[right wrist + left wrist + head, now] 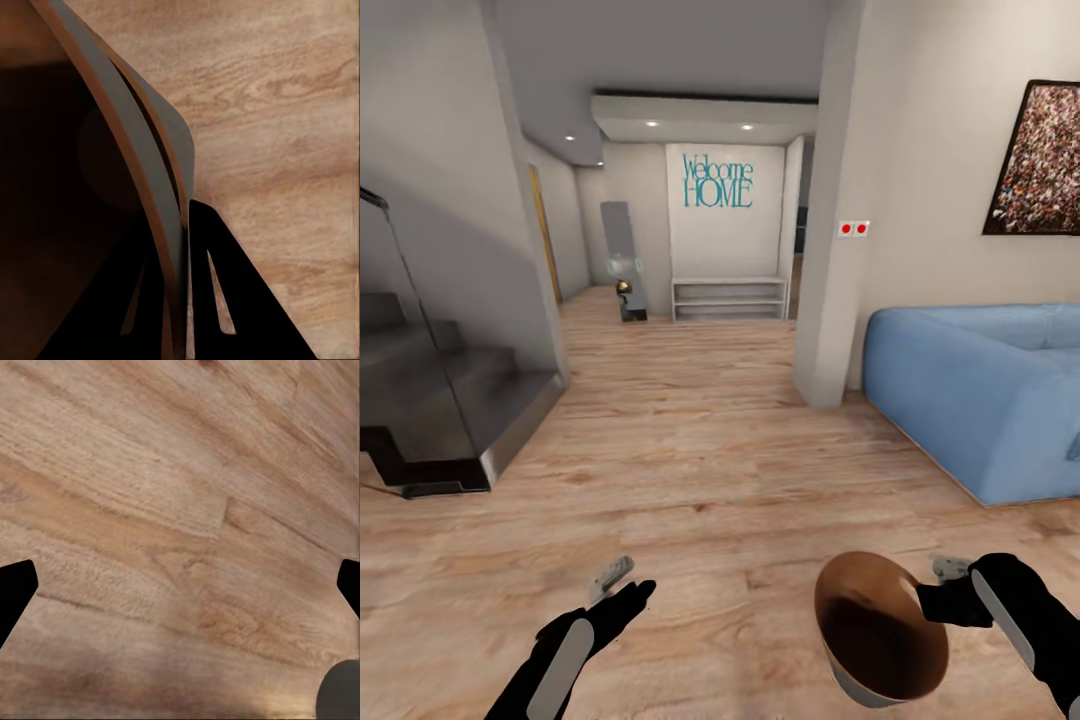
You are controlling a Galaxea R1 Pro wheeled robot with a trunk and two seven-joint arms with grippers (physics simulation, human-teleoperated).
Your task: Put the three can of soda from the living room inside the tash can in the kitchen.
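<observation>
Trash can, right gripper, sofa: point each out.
trash can (pixel 838 655): head view, on its grey outer wall.
right gripper (pixel 928 603): head view, where its fingers clamp the can's rim.
blue sofa (pixel 960 400): head view, on its front face.

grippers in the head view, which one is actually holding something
The right gripper: its jaws are clamped on the rim of the trash can, one inside the wall and one outside. The left gripper hangs empty over the wood floor.

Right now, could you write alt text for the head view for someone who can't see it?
The right gripper holds a bin by its rim over a wood floor; the left gripper is empty. A blue sofa sits right, stairs left.
</observation>
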